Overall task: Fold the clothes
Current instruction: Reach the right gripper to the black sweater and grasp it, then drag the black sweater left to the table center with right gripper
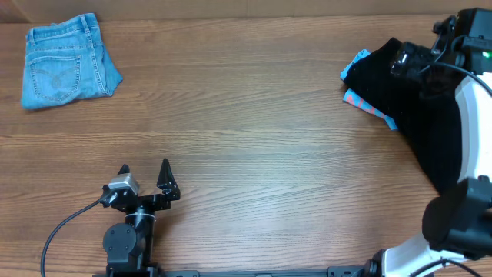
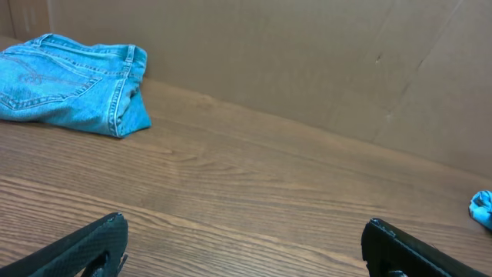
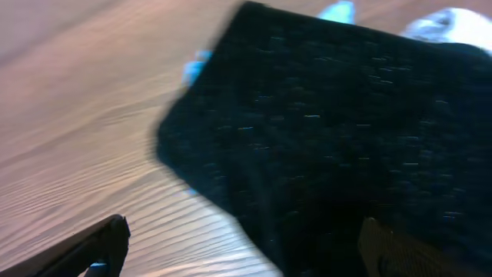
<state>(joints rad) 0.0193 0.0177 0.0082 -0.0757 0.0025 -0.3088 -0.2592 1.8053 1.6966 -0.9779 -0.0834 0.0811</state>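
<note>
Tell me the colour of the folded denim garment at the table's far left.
Light, faded blue. The denim garment shows best in the overhead view.

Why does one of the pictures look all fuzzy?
Right wrist view: smeared all over, the black cloth just a soft blob, probably because the camera is moving or too close; left wrist view: sharp, the stitching on the jeans is clear; overhead view: sharp and evenly lit, the wood grain of the table crisp, no glare.
</note>
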